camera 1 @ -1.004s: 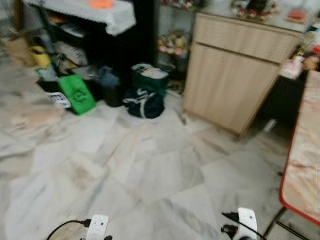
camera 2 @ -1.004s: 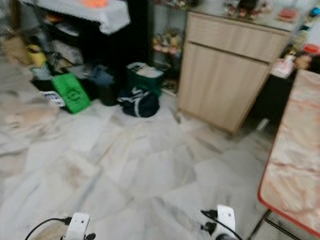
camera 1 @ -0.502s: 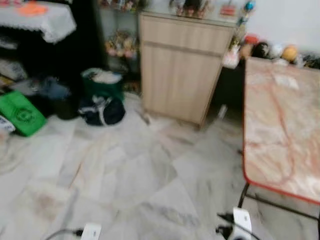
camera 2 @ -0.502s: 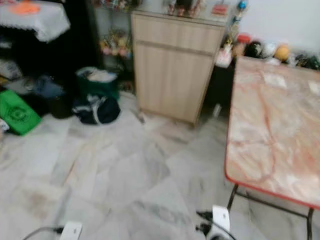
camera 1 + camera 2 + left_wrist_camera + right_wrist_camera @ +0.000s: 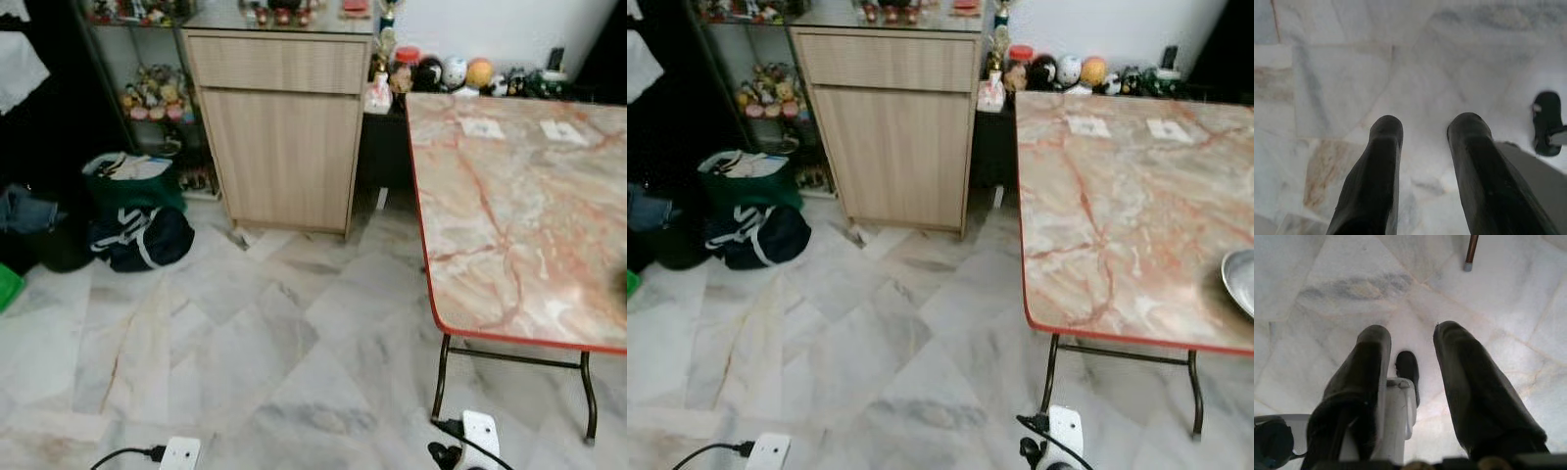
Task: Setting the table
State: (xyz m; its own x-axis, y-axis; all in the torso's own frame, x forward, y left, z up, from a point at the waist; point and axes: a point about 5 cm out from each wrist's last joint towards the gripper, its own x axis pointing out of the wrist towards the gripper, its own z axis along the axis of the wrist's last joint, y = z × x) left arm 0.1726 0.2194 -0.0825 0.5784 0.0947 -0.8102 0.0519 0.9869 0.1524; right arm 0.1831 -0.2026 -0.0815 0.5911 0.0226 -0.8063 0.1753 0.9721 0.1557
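Note:
A marble-patterned table point(image 5: 509, 206) with a red rim stands on the right on thin metal legs. The edge of a metal plate point(image 5: 1240, 281) lies at its right side, and two small white cards point(image 5: 1087, 125) rest near its far end. Both arms hang low at the bottom of the head views. In the left wrist view my left gripper point(image 5: 1424, 128) is open over the marble floor, holding nothing. My right gripper point(image 5: 1412, 337) is open too, pointing down at the floor near a table leg's foot point(image 5: 1468, 265).
A wooden cabinet point(image 5: 282, 132) stands against the far wall left of the table. Dark and green bags point(image 5: 137, 211) lie on the floor at the left. Jars and round ornaments point(image 5: 441, 73) line the wall behind the table. Open marble floor point(image 5: 265, 343) lies ahead.
The camera has swung to the right: the bags and cabinet slid left and more of the table came into view. Both arms stay hanging low.

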